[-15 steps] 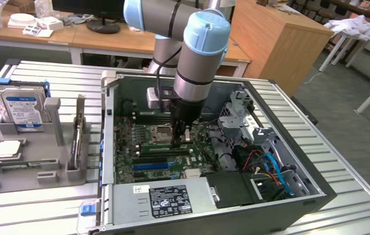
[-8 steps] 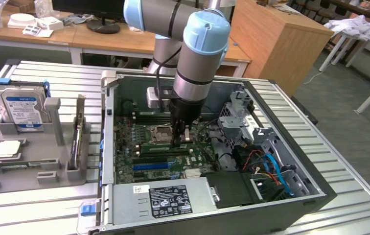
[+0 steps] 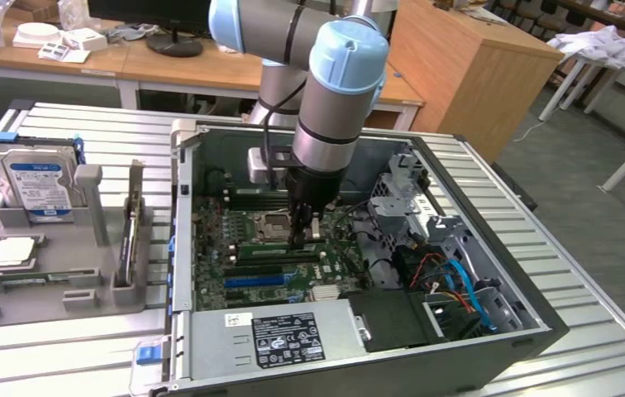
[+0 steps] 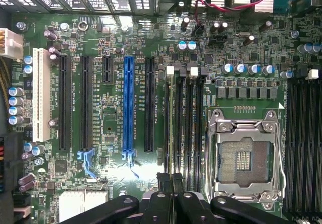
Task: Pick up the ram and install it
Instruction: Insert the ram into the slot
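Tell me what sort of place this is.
Probably a robotics lab or workshop: a robot arm over an open computer case on a slatted metal table, wooden desks behind.

**Ram (image 3: 133, 219): position in motherboard**
Long, thin, flat board; stands on its long edge in a memory slot of the motherboard; near upright, leaning slightly; located inside the open computer case (image 3: 511, 331), just beside the CPU socket; surface detail not discernible.

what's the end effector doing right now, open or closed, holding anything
end effector: closed, low over the motherboard; whether it holds anything cannot be told
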